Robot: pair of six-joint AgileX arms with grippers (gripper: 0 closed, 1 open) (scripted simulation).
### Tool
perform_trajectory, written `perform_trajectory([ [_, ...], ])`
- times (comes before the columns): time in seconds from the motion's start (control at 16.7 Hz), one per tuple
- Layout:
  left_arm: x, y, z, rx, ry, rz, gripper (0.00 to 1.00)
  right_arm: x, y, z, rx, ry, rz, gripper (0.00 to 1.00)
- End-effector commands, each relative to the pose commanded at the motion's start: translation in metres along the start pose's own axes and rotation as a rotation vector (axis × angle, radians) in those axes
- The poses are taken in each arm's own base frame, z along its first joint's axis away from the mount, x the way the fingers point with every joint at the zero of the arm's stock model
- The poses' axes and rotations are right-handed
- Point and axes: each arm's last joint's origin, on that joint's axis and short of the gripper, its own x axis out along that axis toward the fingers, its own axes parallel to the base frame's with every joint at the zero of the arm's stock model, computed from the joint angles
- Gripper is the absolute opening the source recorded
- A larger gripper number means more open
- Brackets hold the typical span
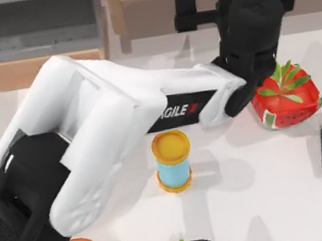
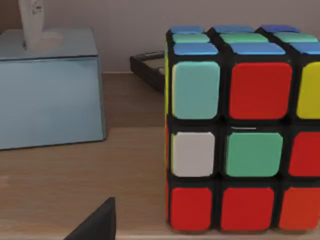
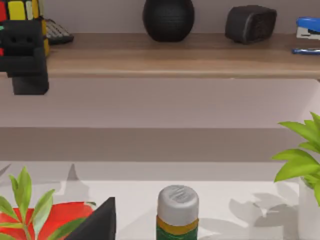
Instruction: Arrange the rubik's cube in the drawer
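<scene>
The left gripper (image 1: 192,6) is reached out to the wooden shelf (image 1: 150,7) at the upper middle of the top view; I cannot tell its grip. From its wrist camera the rubik's cube (image 2: 242,132) stands close ahead on that shelf, right of a pale blue box (image 2: 47,95). The drawer (image 1: 33,36) sits upper left, open.
</scene>
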Motion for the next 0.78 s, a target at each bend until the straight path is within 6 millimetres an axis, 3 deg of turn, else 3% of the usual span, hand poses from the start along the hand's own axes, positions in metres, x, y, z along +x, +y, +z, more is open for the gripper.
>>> perform_trajectory([
  [0.6,0.051,-0.003,0.002,-0.005,-0.005,-0.002,1.00,0.000,0.000,0.000,0.000,0.000,0.000,1.00],
  [0.78,0.058,-0.002,0.001,-0.004,-0.004,-0.002,1.00,0.000,0.000,0.000,0.000,0.000,0.000,1.00],
])
